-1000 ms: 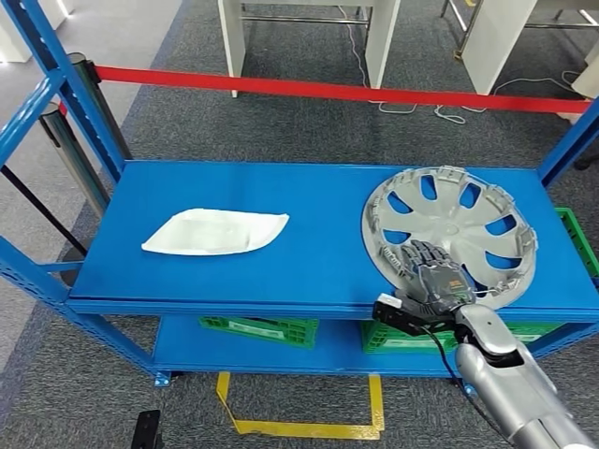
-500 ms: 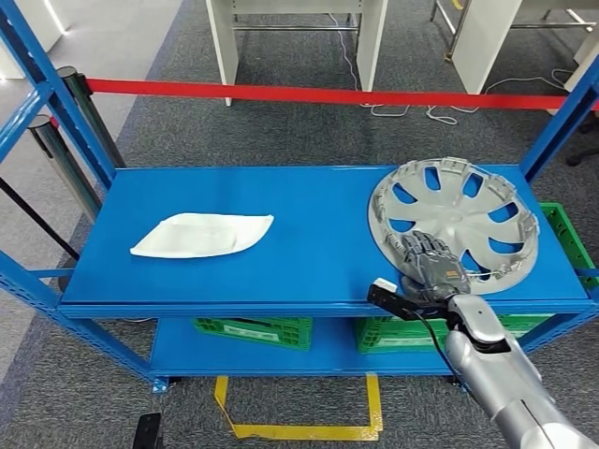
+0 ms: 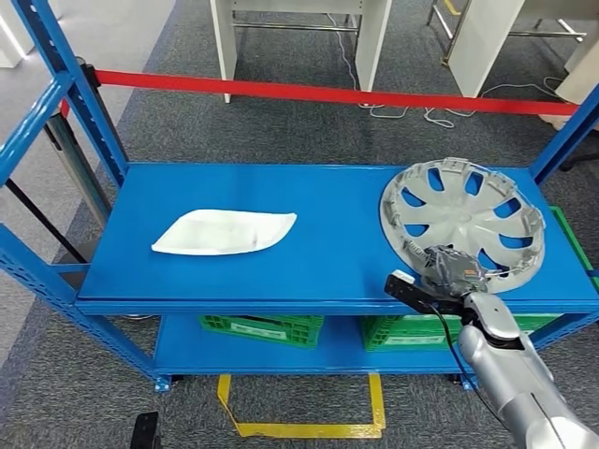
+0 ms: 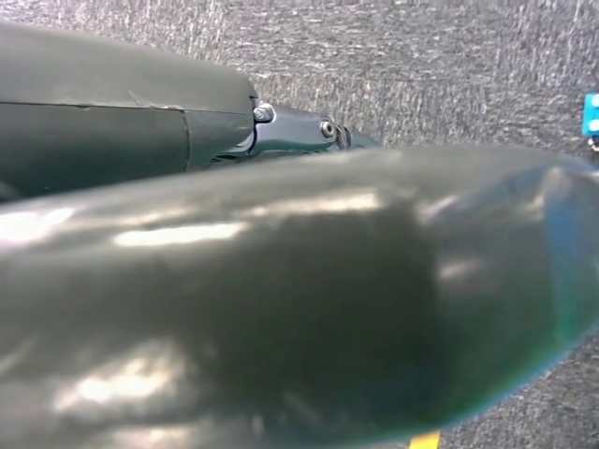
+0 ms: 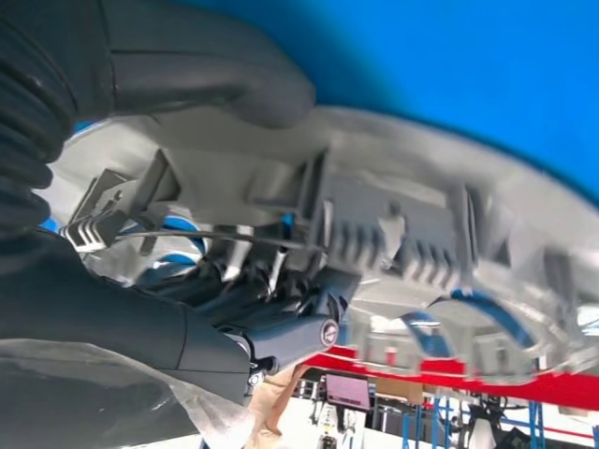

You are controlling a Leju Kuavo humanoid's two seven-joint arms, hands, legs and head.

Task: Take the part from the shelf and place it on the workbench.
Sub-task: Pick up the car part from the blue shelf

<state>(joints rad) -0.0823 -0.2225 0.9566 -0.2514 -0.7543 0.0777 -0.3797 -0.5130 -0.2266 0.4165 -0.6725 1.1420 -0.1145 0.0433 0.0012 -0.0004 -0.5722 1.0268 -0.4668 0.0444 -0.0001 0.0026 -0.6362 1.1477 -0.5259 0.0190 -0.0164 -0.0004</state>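
A silver hubcap point(image 3: 462, 210) lies at the right end of the blue shelf's top board point(image 3: 332, 257). My right hand point(image 3: 452, 269) grips its near rim from the front edge of the shelf. In the right wrist view the thumb point(image 5: 211, 65) lies on one face of the hubcap point(image 5: 396, 234) and the dark fingers point(image 5: 233, 327) curl against the other, clipped face. In the left wrist view a dark finger of my left hand point(image 4: 293, 126) hangs over grey carpet, and how the hand is set is hidden.
A flat white part point(image 3: 225, 232) lies on the left half of the top board. Green crates point(image 3: 261, 327) stand on the lower board. Blue uprights point(image 3: 64, 84) frame the shelf's ends. A red barrier tape point(image 3: 339, 94) and white table legs are behind.
The head camera has shifted a little. My right hand, earlier flat on the hubcap with fingers stretched over a spoke, has drawn back to the near rim and closed on it.
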